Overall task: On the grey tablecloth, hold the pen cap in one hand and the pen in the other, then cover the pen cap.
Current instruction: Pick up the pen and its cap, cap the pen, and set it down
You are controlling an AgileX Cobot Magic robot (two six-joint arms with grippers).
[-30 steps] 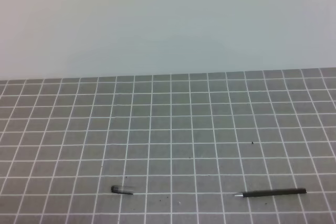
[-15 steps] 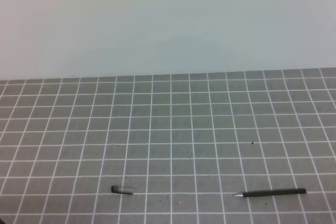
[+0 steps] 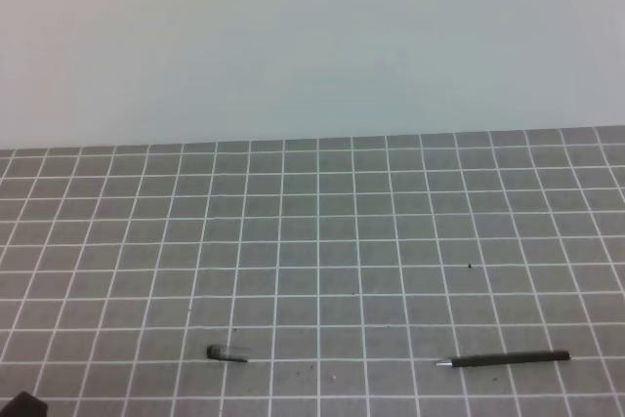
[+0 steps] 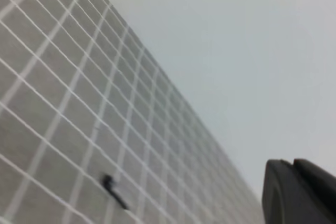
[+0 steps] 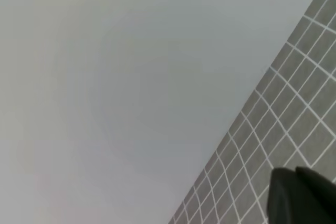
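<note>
Two items lay well apart on the cloth (image 3: 322, 231), untouched: cap (image 3: 228, 353) near-left, pen (image 3: 506, 359) near-right. Both jaws were closed, holding nothing; each should open, then descend square over its own item.

Left tool (image 4: 299, 192) closed, wrist tilted, holding nothing. Right tool (image 5: 302, 195) closed, wrist tilted, empty.

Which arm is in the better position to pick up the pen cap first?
Left. The pen cap lies on the left part of the grey tablecloth, and the left wrist view shows it. The pen lies on the right, suiting the right arm.
</note>
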